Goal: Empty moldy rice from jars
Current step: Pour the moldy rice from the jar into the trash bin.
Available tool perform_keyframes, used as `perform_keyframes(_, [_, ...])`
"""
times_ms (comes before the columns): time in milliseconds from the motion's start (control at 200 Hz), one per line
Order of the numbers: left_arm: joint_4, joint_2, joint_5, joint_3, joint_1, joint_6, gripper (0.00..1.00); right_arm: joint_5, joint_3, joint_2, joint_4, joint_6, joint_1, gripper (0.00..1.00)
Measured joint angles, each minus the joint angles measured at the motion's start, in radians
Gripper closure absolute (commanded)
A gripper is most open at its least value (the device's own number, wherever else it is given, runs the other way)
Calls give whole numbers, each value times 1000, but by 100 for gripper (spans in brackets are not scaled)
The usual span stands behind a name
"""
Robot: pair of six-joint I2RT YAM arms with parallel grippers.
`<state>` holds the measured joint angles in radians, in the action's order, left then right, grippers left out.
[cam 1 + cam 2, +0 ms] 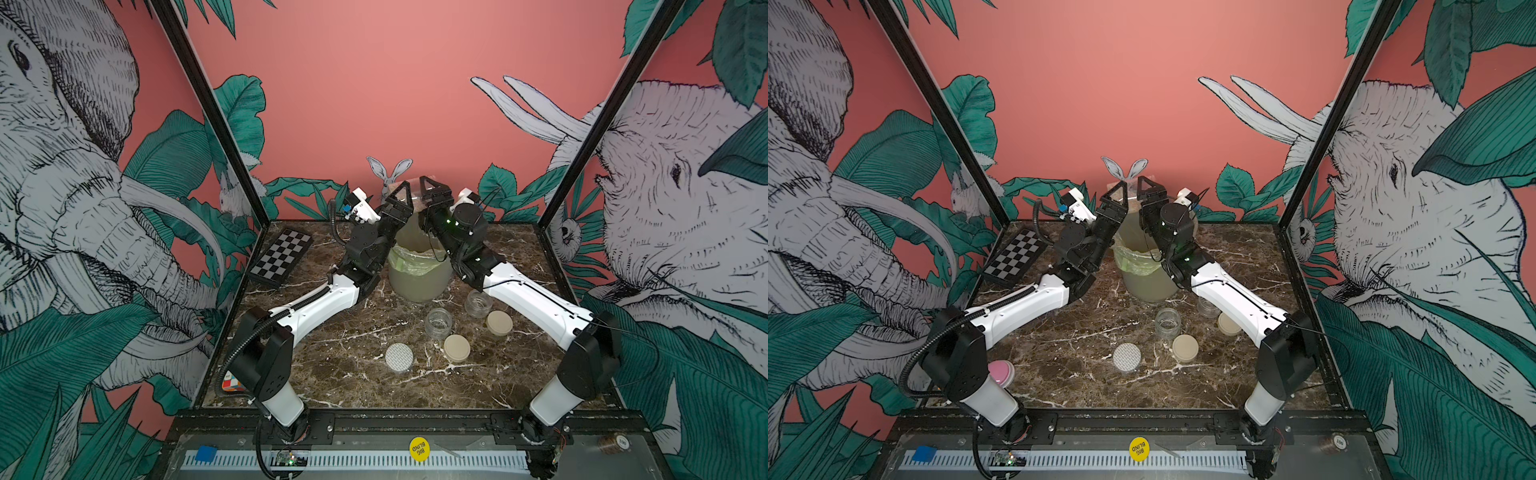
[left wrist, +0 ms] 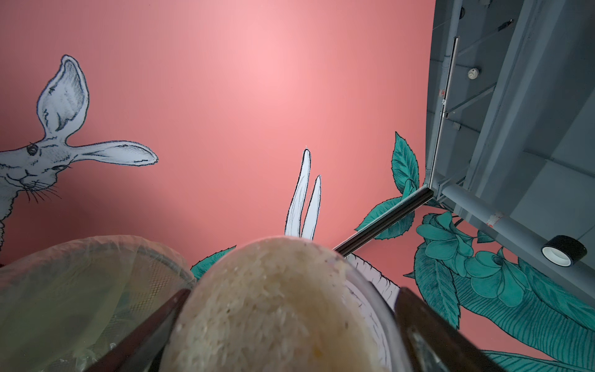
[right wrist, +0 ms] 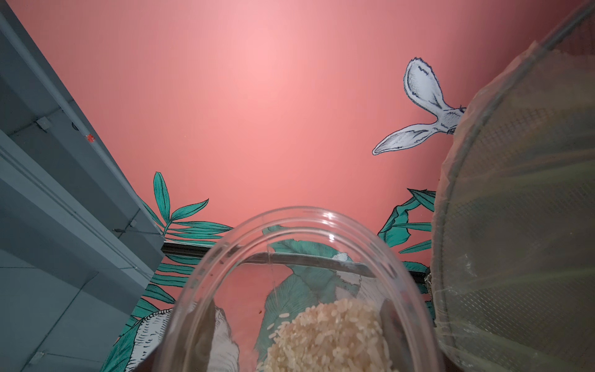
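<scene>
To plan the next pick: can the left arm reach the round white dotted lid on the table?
Probably yes, once free: the round white dotted lid lies uncovered on the marble table. The left end effector is up at the clear rice jar over the translucent bin.

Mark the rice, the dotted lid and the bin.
rice (image 3: 325,338), right wrist view, middle of the heap.
dotted lid (image 1: 399,356), in a top view, centre of its top.
bin (image 1: 419,284), in a top view, front wall.
</scene>
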<state>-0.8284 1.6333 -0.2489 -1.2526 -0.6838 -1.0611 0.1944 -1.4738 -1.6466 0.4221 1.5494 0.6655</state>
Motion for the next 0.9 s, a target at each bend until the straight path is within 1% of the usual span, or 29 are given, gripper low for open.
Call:
perform_keyframes(40, [-1, 7, 0, -7, 0, -1, 12, 1, 0, 0, 0, 0, 0, 75])
perform_keyframes(180, [-9, 22, 1, -29, 8, -16, 40, -1, 0, 0, 15, 14, -7, 74])
perform_keyframes(270, [2, 25, 3, -35, 11, -5, 51, -3, 0, 0, 14, 2, -7, 72])
perform_keyframes(365, [8, 27, 10, -35, 17, -7, 57, -8, 0, 0, 8, -8, -7, 69])
perform_keyframes(415, [8, 28, 16, -35, 19, -12, 59, -8, 0, 0, 7, -9, -8, 66])
perform_keyframes(475, [7, 28, 22, -35, 21, -18, 60, -8, 0, 0, 8, -8, -8, 61])
perform_keyframes(535, [7, 28, 29, -35, 25, -23, 60, -8, 0, 0, 8, -8, -8, 52])
perform_keyframes(570, [7, 28, 32, -35, 26, -24, 60, -9, 1, 0, 8, -8, -8, 45])
perform_keyframes(665, [11, 28, 39, -34, 30, -24, 61, -9, 8, 0, 11, -8, -8, 31])
perform_keyframes(825, [19, 27, 50, -19, 40, -31, 64, -22, 18, 13, -28, -5, -19, 17])
perform_keyframes(895, [18, 27, 58, -17, 40, -35, 66, -29, 18, 29, -66, -12, -24, 13])
